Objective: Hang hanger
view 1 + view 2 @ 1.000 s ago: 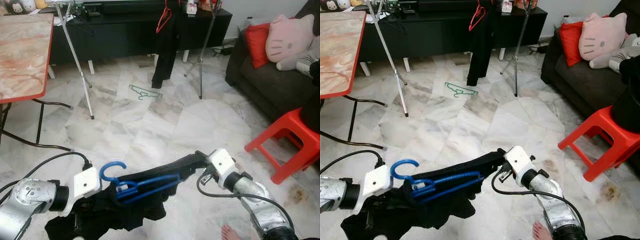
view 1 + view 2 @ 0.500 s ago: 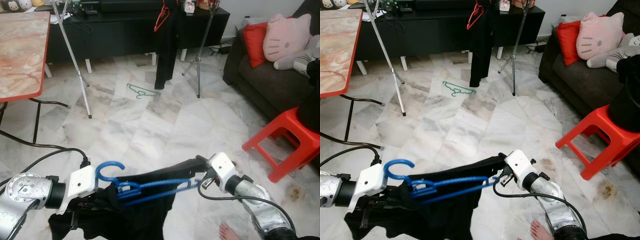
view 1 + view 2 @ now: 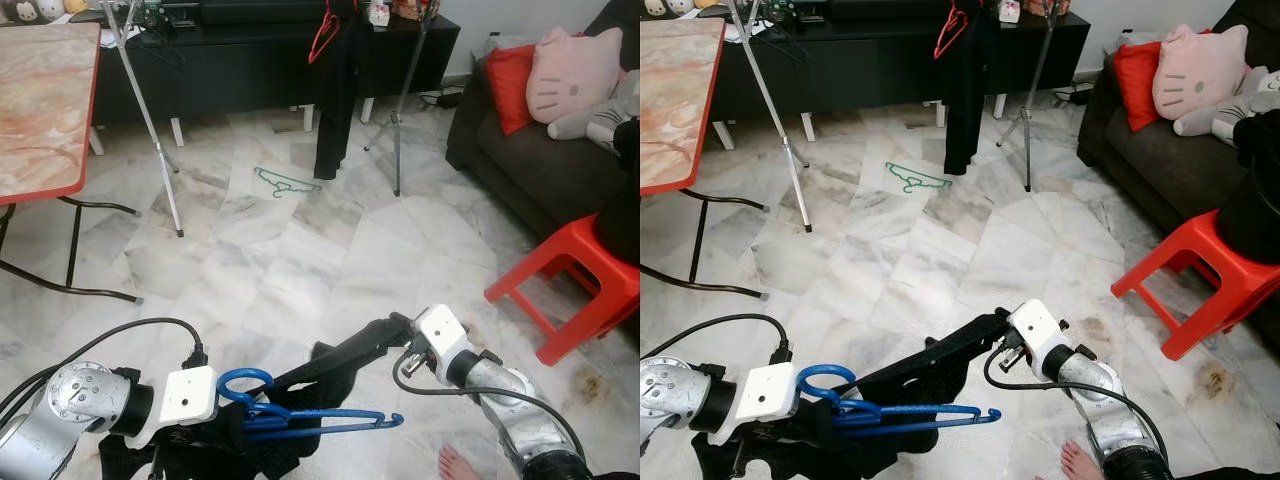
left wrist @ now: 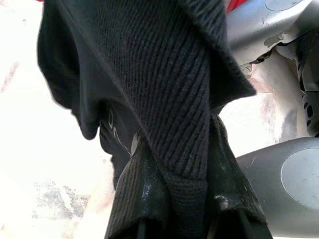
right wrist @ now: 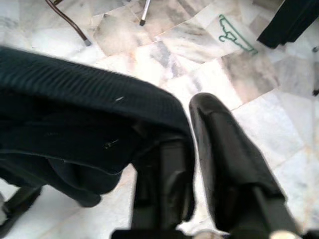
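A blue plastic hanger hangs low in front of me, its hook beside my left wrist. It is tangled in a black knit garment stretched between both grippers. My left gripper is buried in the bunched cloth and shut on it; the knit drapes over its fingers. My right gripper holds the garment's far end, higher up, with cloth over one finger. The hanger's free end pokes out below the garment, apart from the right gripper.
A clothes rack stands ahead with a black garment and a red hanger on it. A green hanger lies on the marble floor. Red stool and sofa right, table left, a bare foot near.
The left gripper moved right and lower with the hanger. The hanger's far end came away from the right gripper and now sticks out under the garment, which has bunched up.
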You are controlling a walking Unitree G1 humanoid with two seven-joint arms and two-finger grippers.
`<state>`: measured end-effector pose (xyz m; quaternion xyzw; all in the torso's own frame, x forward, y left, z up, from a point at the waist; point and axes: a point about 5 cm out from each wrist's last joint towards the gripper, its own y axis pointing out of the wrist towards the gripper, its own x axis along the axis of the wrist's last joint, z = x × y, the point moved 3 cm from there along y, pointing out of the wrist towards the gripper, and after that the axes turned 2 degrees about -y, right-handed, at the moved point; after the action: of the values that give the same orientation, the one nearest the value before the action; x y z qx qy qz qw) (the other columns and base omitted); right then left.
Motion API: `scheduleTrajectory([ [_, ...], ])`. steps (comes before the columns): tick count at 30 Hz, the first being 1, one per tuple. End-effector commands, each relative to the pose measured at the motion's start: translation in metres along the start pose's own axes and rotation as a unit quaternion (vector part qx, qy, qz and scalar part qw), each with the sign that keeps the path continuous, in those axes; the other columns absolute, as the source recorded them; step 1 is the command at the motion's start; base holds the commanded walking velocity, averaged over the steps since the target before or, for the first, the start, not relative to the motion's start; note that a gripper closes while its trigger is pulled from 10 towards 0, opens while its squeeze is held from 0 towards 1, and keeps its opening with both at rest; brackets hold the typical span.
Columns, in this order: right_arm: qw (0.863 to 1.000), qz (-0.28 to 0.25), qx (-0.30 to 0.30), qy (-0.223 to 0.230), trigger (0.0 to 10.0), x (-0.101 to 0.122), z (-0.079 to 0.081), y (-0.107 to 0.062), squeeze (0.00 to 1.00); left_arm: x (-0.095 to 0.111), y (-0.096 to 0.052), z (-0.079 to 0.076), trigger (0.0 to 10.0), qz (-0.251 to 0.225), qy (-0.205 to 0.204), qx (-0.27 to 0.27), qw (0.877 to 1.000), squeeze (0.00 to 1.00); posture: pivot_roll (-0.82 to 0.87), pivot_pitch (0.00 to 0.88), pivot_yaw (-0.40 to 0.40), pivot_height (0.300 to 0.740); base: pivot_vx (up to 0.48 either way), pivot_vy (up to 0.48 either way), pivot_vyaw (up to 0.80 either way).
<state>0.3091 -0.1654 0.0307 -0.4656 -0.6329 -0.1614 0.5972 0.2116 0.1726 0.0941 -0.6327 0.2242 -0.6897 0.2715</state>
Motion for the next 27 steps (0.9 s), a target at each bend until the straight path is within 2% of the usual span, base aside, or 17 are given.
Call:
scheduleTrajectory([
  [1,1.000,0.003,0.004,0.016,10.0,-0.002,-0.004,-0.004,1.00,-0.003,0.002,-0.002,10.0,0.002,-0.006,-0.001,1.000,0.00,0.00,0.096,-0.119,0.740,0.000,0.000,0.00],
  [8,0.997,0.008,0.072,0.022,10.0,-0.003,0.010,-0.003,1.00,-0.001,0.013,0.002,10.0,-0.010,-0.007,0.015,1.000,0.00,-0.01,0.096,-0.117,0.740,0.000,0.000,0.00],
  [11,0.997,0.007,0.075,0.035,10.0,-0.002,0.010,-0.003,1.00,0.000,0.015,0.003,10.0,-0.012,-0.007,0.019,1.000,0.00,-0.01,0.096,-0.119,0.740,0.000,0.000,0.00],
  [13,0.995,0.007,0.073,0.064,10.0,-0.002,0.006,-0.004,1.00,0.000,0.016,0.003,10.0,-0.015,-0.008,0.019,1.000,0.00,-0.01,0.096,-0.119,0.740,0.000,0.000,0.00],
  [16,0.993,0.014,0.093,0.065,10.0,-0.004,0.007,-0.006,1.00,0.000,0.017,0.003,10.0,-0.016,-0.009,0.020,1.000,0.00,-0.01,0.097,-0.119,0.740,0.000,0.000,0.00],
  [21,0.995,-0.010,0.070,0.072,10.0,0.008,-0.011,-0.008,1.00,-0.001,0.021,0.005,10.0,-0.017,-0.013,0.032,0.999,0.00,-0.01,0.096,-0.119,0.740,0.000,0.000,0.00],
  [24,0.991,-0.075,0.002,0.113,10.0,0.038,-0.044,-0.005,1.00,-0.003,0.027,0.018,10.0,-0.012,-0.029,0.080,0.996,0.00,-0.01,0.096,-0.114,0.740,0.000,0.000,0.00],
  [25,0.984,-0.112,-0.019,0.135,10.0,0.055,-0.057,-0.005,1.00,-0.001,0.030,0.026,10.0,-0.023,-0.040,0.106,0.993,0.00,-0.01,0.096,-0.114,0.740,0.000,0.000,0.00],
  [26,0.979,-0.135,-0.028,0.149,10.0,0.065,-0.063,-0.005,1.00,0.000,0.032,0.030,10.0,-0.032,-0.048,0.122,0.991,0.00,-0.01,0.096,-0.114,0.740,0.000,0.000,0.00],
  [27,0.979,-0.135,-0.028,0.149,10.0,0.065,-0.063,-0.005,1.00,0.000,0.032,0.030,10.0,-0.032,-0.048,0.122,0.991,0.00,-0.01,0.096,-0.114,0.740,0.000,0.000,0.00],
])
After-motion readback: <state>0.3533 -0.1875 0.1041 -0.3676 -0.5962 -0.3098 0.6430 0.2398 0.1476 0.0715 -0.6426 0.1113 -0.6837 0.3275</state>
